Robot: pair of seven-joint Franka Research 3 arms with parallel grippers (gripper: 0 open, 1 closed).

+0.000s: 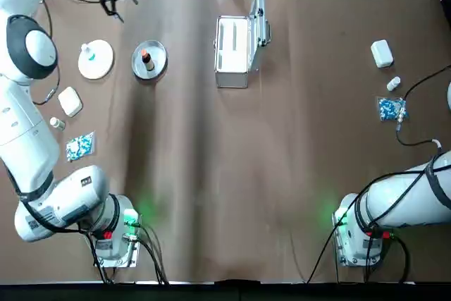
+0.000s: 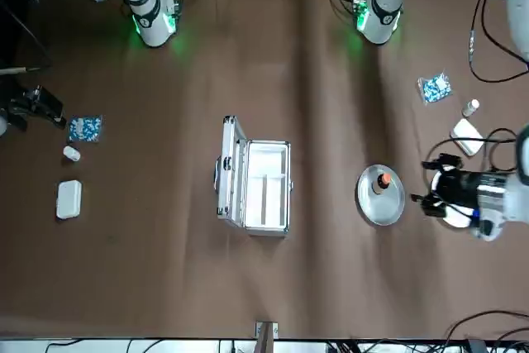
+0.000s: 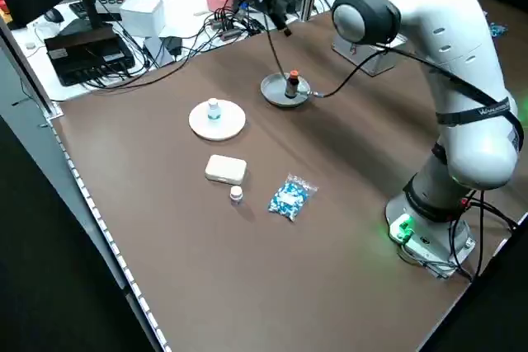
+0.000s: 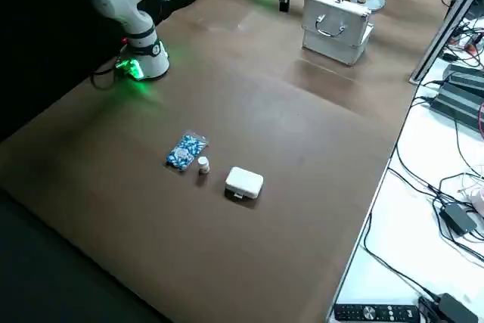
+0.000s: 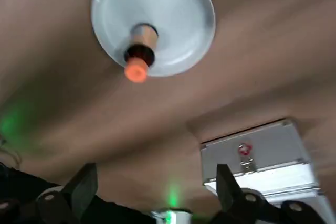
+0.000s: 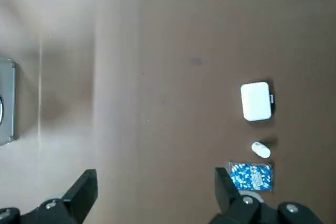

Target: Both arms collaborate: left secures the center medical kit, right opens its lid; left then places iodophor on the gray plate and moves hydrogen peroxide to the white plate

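No text, label or number can be read anywhere.

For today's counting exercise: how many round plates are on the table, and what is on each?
2. A gray plate holding an orange-capped bottle sits left of the open kit; a white plate holding a small white-capped bottle sits farther left.

Table centre bare w/ open medical kit (image 1: 236, 53) & gray plate (image 1: 149, 58) crowding far edge.
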